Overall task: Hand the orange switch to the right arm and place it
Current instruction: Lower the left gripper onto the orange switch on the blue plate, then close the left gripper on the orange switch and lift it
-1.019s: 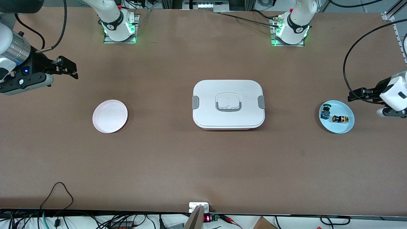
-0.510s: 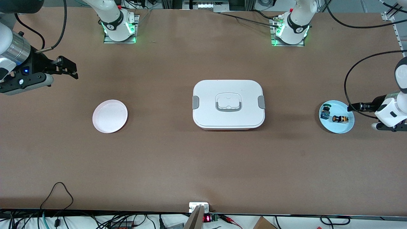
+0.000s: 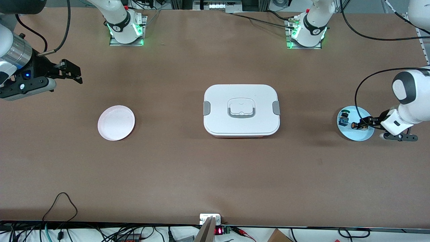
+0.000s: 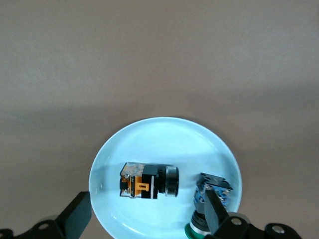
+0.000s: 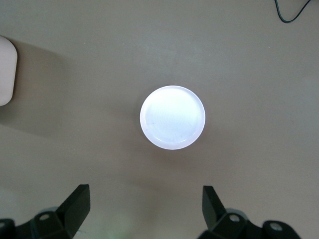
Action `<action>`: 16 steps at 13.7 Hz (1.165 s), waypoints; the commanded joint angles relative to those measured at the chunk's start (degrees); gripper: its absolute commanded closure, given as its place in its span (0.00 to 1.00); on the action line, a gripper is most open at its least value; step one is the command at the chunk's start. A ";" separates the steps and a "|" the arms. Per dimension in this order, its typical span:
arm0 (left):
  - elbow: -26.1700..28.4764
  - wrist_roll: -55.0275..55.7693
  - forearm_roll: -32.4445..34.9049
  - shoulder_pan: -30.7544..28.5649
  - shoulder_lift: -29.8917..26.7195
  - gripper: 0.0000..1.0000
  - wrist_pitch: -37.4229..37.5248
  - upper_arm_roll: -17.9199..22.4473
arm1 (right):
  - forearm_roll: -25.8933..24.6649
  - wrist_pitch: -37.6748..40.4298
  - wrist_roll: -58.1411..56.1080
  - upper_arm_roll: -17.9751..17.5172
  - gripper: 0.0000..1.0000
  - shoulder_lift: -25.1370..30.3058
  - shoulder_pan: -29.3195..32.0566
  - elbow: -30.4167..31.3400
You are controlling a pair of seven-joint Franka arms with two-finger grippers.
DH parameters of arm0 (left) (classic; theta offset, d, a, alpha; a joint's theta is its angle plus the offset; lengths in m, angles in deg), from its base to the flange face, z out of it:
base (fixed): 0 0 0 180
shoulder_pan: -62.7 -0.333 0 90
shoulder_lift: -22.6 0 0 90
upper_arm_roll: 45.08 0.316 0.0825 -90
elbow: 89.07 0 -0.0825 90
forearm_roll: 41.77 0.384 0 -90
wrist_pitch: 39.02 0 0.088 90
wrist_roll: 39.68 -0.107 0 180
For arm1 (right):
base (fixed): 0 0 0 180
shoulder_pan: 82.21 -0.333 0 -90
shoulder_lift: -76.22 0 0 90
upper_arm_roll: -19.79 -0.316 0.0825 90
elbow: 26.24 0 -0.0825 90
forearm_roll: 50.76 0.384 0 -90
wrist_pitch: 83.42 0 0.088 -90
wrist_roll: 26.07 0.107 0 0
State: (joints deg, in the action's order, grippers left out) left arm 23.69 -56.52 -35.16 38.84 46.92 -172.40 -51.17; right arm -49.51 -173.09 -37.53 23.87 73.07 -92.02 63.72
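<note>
Nothing is grasped yet: our left gripper [image 4: 144, 219] hangs wide open over the blue plate [image 3: 366, 136] at the frame's right, straddling the orange switch [image 4: 148, 181] lying there. Pickup, handover and placing remain. Our right gripper [image 3: 72, 72] waits open, empty, upper left.

1. Even, bright overhead light falls on the desk [image 3: 215, 174] — shadows stay soft and short.
2. The pink plate [image 5: 172, 117] glares nearly white in the right wrist view.
3. Wrist-view end effector fingers [image 5: 75, 206] look slightly blurred — the front view is sharp.
</note>
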 commanded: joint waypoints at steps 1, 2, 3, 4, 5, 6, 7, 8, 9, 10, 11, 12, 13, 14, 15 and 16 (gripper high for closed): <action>0.62 -1.08 1.13 -1.80 2.12 0.00 -2.76 -0.77 | -0.02 0.02 0.73 -0.13 0.00 0.43 -0.56 -0.32; 1.93 -1.08 1.13 -2.07 2.31 0.00 -4.94 -0.77 | -0.02 0.02 0.73 -0.13 0.00 0.43 -0.82 -0.32; 3.77 -1.08 1.13 -2.07 2.39 0.00 -8.10 -0.77 | -0.02 0.11 0.73 -0.13 0.00 0.43 -0.91 -0.32; 5.09 -1.08 1.13 -2.07 2.48 0.00 -10.83 -0.77 | -0.02 0.11 0.73 -0.13 0.00 0.43 -1.00 -0.32; 5.71 -1.08 1.13 -2.07 3.27 0.00 -13.12 -0.77 | -0.02 0.11 0.73 -0.13 0.00 0.43 -1.00 -0.32; 5.72 -1.17 1.13 -2.16 3.88 0.00 -13.49 -0.77 | -0.02 0.28 0.73 -0.04 0.00 0.43 -0.91 -0.32; 5.89 -1.08 1.13 -2.25 4.15 0.00 -13.49 -0.77 | -0.02 0.37 0.73 -0.04 0.00 0.43 -0.91 -0.23; 6.68 -1.08 1.13 -2.25 4.15 0.00 -13.49 -0.77 | -0.02 0.37 0.73 -0.04 0.00 0.43 -0.83 -0.23; 6.95 -1.08 1.13 -2.25 4.15 0.00 -13.58 -0.77 | -0.02 0.46 0.73 -0.04 0.00 0.43 -0.82 -0.23; 6.95 -1.17 1.13 -2.25 4.15 0.00 -13.49 -0.77 | -0.02 0.55 0.73 -0.04 0.00 0.43 -0.82 -0.23; 6.95 -1.52 1.13 -2.25 4.41 0.00 -13.58 -0.77 | -0.02 0.55 0.73 -0.04 0.00 0.43 -0.82 -0.23; 6.86 -1.87 1.13 -2.42 4.68 0.00 -13.58 -0.77 | -0.02 0.55 0.73 -0.04 0.00 0.43 -0.91 -0.23; 6.86 -2.40 1.13 -2.86 4.77 0.00 -13.58 -0.77 | -0.02 0.55 0.73 -0.04 0.00 0.43 -0.83 -0.23; 6.86 -2.58 1.13 -3.21 4.68 0.00 -13.58 -0.77 | -0.02 0.55 0.73 -0.04 0.00 0.43 -0.82 -0.23; 6.77 -2.66 1.13 -3.21 4.77 0.00 -13.49 -0.77 | -0.02 0.55 0.73 -0.04 0.00 0.43 -0.82 -0.23; 6.77 -2.58 1.13 -3.21 4.77 0.00 -13.58 -0.77 | -0.02 0.55 0.73 -0.04 0.00 0.43 -0.82 -0.23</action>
State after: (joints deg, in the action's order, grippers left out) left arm 30.26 -58.12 -35.16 36.77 51.63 -185.14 -51.23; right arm -49.51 -173.07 -37.52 23.82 73.07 -92.77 63.72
